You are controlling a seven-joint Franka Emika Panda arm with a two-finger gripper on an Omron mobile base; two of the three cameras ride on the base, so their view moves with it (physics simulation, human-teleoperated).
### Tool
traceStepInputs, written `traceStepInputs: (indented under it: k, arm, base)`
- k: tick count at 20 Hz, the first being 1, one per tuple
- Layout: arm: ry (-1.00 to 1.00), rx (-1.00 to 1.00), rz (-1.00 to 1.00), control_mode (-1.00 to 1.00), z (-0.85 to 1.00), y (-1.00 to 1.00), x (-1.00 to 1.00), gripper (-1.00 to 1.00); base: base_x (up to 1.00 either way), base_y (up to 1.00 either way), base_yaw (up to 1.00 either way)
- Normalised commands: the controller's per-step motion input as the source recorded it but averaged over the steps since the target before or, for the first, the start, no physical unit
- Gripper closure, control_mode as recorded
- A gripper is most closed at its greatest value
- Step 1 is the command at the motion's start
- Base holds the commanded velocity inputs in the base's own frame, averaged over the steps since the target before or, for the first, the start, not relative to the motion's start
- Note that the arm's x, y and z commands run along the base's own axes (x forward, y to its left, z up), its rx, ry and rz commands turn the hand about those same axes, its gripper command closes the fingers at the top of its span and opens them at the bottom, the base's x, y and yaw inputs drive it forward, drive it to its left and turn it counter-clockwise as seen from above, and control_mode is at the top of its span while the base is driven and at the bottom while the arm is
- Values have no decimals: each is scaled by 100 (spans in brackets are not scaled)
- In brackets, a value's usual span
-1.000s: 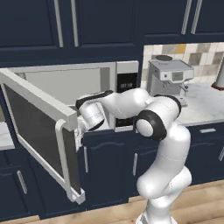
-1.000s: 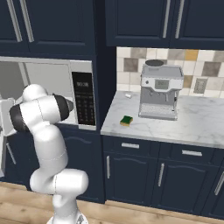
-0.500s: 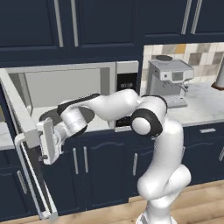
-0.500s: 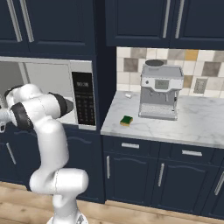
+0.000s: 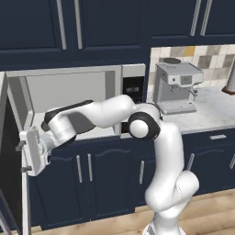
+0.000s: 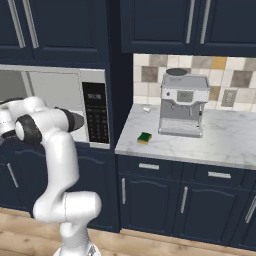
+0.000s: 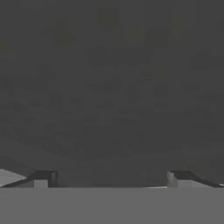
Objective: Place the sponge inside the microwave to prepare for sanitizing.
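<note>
The sponge (image 6: 145, 138), a small green-topped yellow block, lies on the marble counter (image 6: 225, 145) left of the coffee machine. The microwave (image 5: 69, 92) stands with its light grey cavity exposed, and its black keypad (image 6: 96, 112) faces the room. Its dark glass door (image 5: 7, 137) is swung far out at the left edge. My arm reaches left across the cavity's front, far from the sponge. My gripper (image 5: 20, 158) sits against the door, open, with nothing between its fingers. In the hand view the gripper (image 7: 110, 179) faces a dark surface very close up, the tips wide apart.
A grey espresso machine (image 6: 182, 106) stands on the counter against the tiled wall. Dark blue cabinets run above and below. The open door's pale handle (image 5: 24, 202) hangs low at the far left. Wooden floor lies in front.
The microwave door has swung further out to the left. My arm has stretched left with it and the gripper has stayed at the door, still open.
</note>
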Motion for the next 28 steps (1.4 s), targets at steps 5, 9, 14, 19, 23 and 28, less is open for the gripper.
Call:
traceStepInputs:
  k: [5,9,14,19,23,28]
  arm:
    - [0,0,-1,-100,-7,60,0,-100]
    - [-1,0,-1,-100,-7,45,3,-100]
    - [-2,0,-5,-100,-8,41,9,-100]
    - [0,-3,-1,-100,-1,-24,9,-100]
    - [-3,-6,0,-100,3,-62,0,-100]
    - [-16,-6,0,-100,15,-74,-11,-100]
  base:
    - [0,0,0]
    - [0,0,0]
    - [0,0,0]
    - [0,0,0]
    - [0,0,0]
    - [0,0,0]
